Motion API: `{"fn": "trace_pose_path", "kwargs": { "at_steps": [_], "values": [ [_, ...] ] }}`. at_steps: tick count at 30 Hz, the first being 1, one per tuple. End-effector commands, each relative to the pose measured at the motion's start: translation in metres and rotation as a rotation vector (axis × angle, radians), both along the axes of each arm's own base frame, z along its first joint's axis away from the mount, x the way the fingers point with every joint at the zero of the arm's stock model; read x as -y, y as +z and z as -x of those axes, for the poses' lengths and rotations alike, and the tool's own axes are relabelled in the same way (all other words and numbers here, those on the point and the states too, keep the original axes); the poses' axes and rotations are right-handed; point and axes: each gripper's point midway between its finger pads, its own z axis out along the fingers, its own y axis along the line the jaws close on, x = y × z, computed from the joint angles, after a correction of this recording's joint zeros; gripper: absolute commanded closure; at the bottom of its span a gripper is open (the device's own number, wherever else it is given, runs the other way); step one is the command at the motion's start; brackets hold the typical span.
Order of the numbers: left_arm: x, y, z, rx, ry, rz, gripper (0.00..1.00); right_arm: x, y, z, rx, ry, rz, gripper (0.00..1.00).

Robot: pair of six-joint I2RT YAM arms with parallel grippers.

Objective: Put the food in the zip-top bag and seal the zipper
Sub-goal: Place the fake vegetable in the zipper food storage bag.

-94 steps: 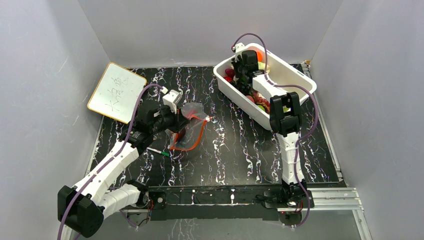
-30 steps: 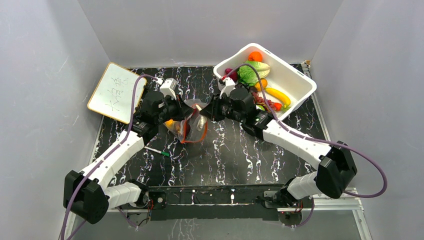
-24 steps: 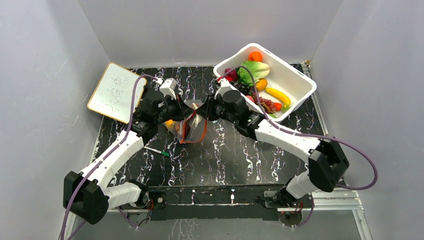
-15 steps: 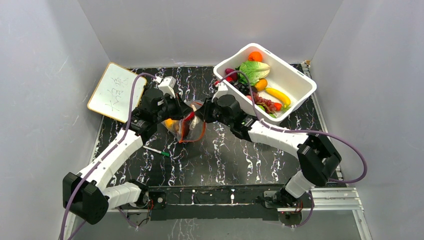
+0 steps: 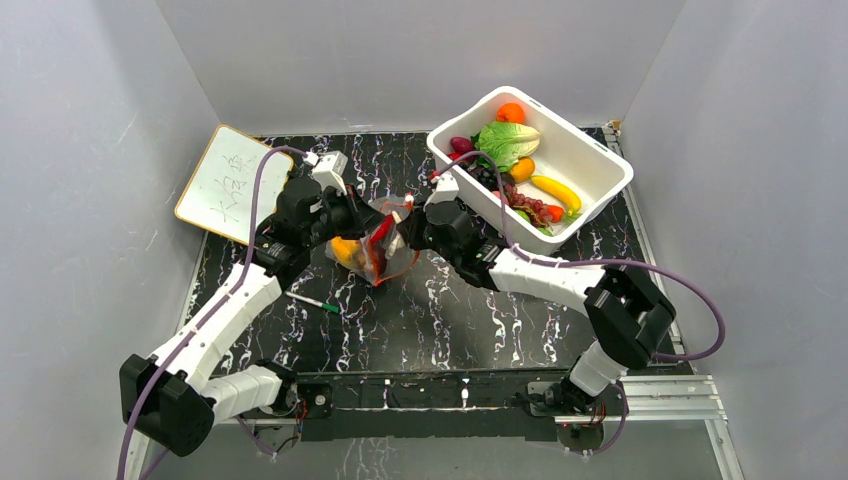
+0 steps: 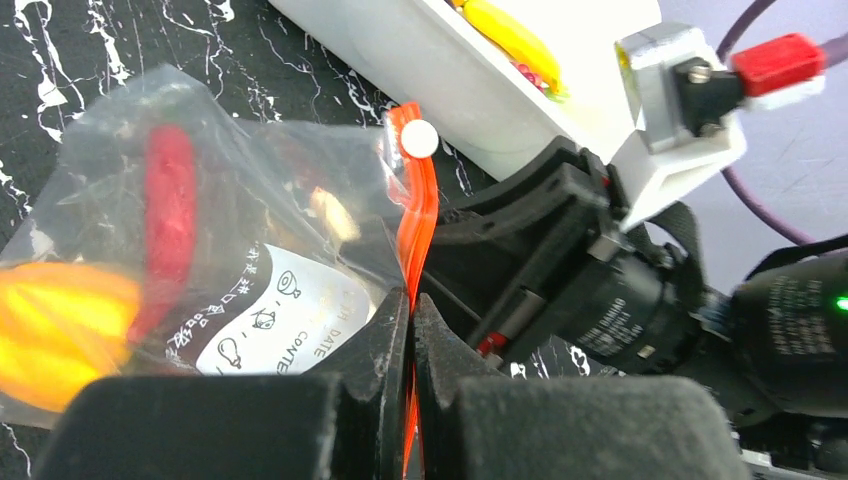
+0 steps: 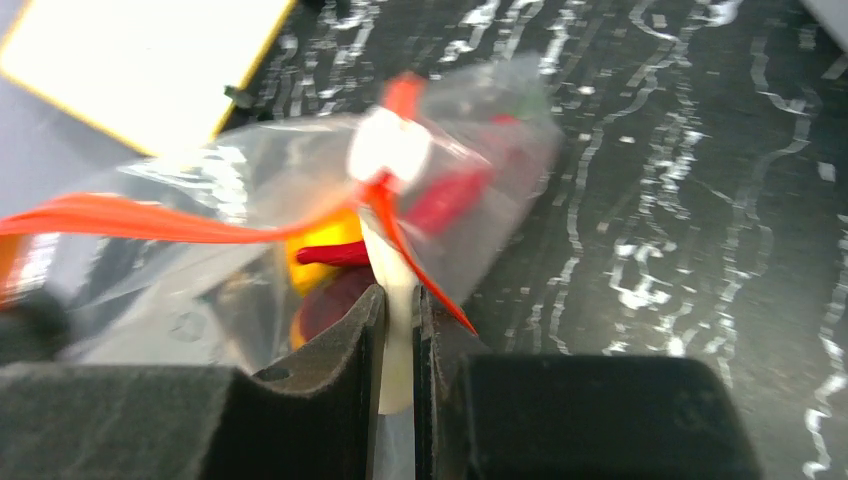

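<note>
One zip-top bag over bench, at least three food pieces visible inside: one yellow piece, one red piece, one dark purple-red piece. Left end effector clamped on zipper; right end effector clamped on a long pale food piece

The left arm and the right arm share one build: smooth white shells between bulky matt black joint housings, the largest at 7 and 4 o'clock in the top view. A purple cable loops along the left arm and a second purple cable along the right. A small white camera box sits on the left wrist.

In the left wrist view, the right wrist shows a silver metal block with a screw, a red plug at 2 o'clock and a green light at 3 o'clock. The left gripper has blocky black fingers.
</note>
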Motion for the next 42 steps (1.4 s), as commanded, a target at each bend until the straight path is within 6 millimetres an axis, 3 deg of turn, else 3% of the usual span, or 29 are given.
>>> {"fn": "trace_pose_path", "kwargs": {
  "at_steps": [1, 4, 6, 15, 21, 25, 31, 36, 42],
  "values": [
    [0.006, 0.029, 0.01, 0.058, -0.049, 0.056, 1.0, 0.033, -0.008, -0.021, 0.046, -0.191, 0.107, 0.99],
    [0.004, 0.028, 0.01, 0.062, -0.039, 0.053, 1.0, 0.045, -0.011, -0.023, 0.058, -0.231, 0.143, 0.97],
    [0.004, 0.024, 0.009, 0.058, -0.031, 0.056, 1.0, 0.041, -0.011, -0.022, 0.05, -0.216, 0.137, 0.94],
    [0.01, 0.013, 0.007, 0.028, -0.047, 0.067, 1.0, -0.009, 0.037, -0.003, 0.031, -0.022, -0.162, 0.89],
    [0.01, 0.012, 0.006, 0.027, -0.049, 0.061, 1.0, -0.019, 0.035, -0.009, 0.026, -0.01, -0.158, 0.8],
    [0.006, 0.011, 0.004, 0.045, -0.033, 0.041, 1.0, -0.015, 0.04, -0.007, 0.04, -0.002, -0.131, 0.62],
    [0.005, 0.003, -0.002, 0.044, -0.027, 0.012, 1.0, -0.006, 0.052, 0.006, 0.051, 0.047, -0.061, 0.46],
    [0.001, -0.004, -0.005, 0.057, -0.014, -0.026, 1.0, -0.003, 0.063, 0.036, 0.065, 0.212, 0.007, 0.44],
    [-0.009, -0.011, -0.007, 0.083, 0.003, -0.095, 1.0, 0.023, 0.09, 0.054, 0.113, 0.237, 0.081, 0.44]
  ]
}}
